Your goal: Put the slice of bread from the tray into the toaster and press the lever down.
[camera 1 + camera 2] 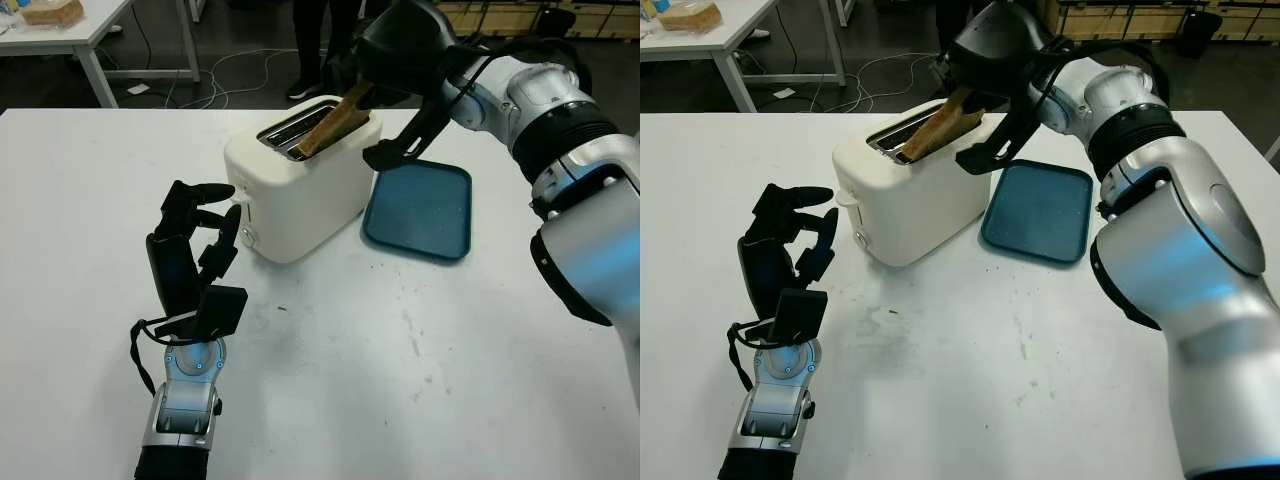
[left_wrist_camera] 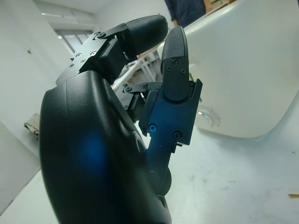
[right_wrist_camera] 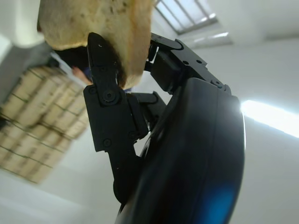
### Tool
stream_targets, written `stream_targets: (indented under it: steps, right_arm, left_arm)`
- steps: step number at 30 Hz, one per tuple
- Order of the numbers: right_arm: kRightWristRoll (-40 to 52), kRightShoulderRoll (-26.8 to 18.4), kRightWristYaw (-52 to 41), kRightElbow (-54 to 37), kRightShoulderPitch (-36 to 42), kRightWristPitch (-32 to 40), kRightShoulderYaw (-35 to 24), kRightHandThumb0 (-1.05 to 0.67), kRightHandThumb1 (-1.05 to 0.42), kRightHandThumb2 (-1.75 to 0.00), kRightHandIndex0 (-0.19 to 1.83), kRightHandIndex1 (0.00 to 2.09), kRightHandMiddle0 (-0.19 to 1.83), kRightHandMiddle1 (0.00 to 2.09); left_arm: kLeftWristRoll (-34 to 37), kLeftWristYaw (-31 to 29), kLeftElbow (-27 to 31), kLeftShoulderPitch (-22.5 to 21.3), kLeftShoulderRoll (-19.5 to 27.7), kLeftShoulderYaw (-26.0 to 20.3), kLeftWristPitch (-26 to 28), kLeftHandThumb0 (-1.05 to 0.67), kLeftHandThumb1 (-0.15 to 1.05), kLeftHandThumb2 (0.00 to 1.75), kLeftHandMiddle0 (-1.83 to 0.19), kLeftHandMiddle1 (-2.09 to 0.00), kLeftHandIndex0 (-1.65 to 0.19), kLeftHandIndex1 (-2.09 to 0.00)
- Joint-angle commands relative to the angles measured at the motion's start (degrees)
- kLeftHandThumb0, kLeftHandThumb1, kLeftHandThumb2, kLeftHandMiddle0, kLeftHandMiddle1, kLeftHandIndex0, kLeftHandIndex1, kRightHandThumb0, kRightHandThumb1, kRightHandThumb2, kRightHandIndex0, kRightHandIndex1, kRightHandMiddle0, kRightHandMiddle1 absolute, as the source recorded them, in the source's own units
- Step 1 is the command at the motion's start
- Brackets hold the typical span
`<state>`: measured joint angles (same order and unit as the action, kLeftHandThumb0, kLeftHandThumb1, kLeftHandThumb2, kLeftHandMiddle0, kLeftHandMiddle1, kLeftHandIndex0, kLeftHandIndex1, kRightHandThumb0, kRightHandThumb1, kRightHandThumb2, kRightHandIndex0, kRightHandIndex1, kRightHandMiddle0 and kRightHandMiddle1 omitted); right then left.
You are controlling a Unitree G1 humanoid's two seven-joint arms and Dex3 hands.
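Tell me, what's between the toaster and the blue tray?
Just bare white table. In the left eye view, the toaster and blue tray sit side by side with a thin strip of table between them.

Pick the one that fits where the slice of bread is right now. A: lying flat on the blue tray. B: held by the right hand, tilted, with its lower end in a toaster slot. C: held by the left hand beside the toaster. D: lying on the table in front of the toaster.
B: the right hand grips the slice of bread, which leans at an angle with its lower end inside a slot of the toaster; the blue tray holds nothing, and the left hand is empty beside the toaster.
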<state>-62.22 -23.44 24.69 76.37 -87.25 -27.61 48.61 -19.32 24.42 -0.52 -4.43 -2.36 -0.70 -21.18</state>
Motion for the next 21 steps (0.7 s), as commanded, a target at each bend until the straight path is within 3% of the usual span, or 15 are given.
stream_targets:
  steps: [1,9,11,13,17,21]
  right_arm:
    - [-2.34,-0.68,1.76,0.62,-1.36,2.17,2.02,-0.41,-0.92,-0.07,0.73,1.32,0.79,0.84]
    - [-5.69,-0.03,7.01,0.91,-1.86,4.79,5.57,-0.44,-0.92,-0.03,0.8,1.21,0.85,0.75]
    - [-4.55,0.15,6.85,1.0,-1.73,4.08,4.86,-0.42,-0.92,-0.04,0.77,1.31,0.86,0.76]
    - [-1.45,0.45,4.72,1.14,-1.31,2.24,2.25,-0.42,-0.92,-0.06,0.76,1.27,0.86,0.77]
    - [7.33,1.21,-1.3,1.04,0.2,-2.4,-5.78,-0.42,-0.92,-0.08,0.74,1.59,0.78,1.14]
    - [13.31,1.89,-6.59,0.67,1.19,-5.19,-11.24,-0.43,-0.92,-0.13,0.79,1.46,0.8,1.01]
  left_arm:
    - [0.12,-0.06,0.1,0.45,-0.15,0.35,-0.99,-0.39,0.92,0.26,-0.53,-1.51,-0.5,-1.14]
    - [-0.27,0.24,0.34,0.63,-0.32,0.37,-0.55,-0.4,0.92,0.26,-0.54,-1.5,-0.51,-1.14]
    - [-0.37,0.23,0.33,0.63,-0.31,0.4,-0.55,-0.41,0.92,0.26,-0.54,-1.49,-0.51,-1.14]
    - [-0.18,0.13,0.15,0.57,-0.29,0.38,-0.74,-0.4,0.92,0.27,-0.54,-1.5,-0.51,-1.14]
    - [-0.29,0.15,0.27,0.67,-0.26,0.4,-0.67,-0.41,0.92,0.26,-0.54,-1.51,-0.51,-1.14]
    - [-0.36,0.29,0.12,0.6,-0.3,0.4,-0.78,-0.41,0.92,0.27,-0.54,-1.51,-0.51,-1.14]
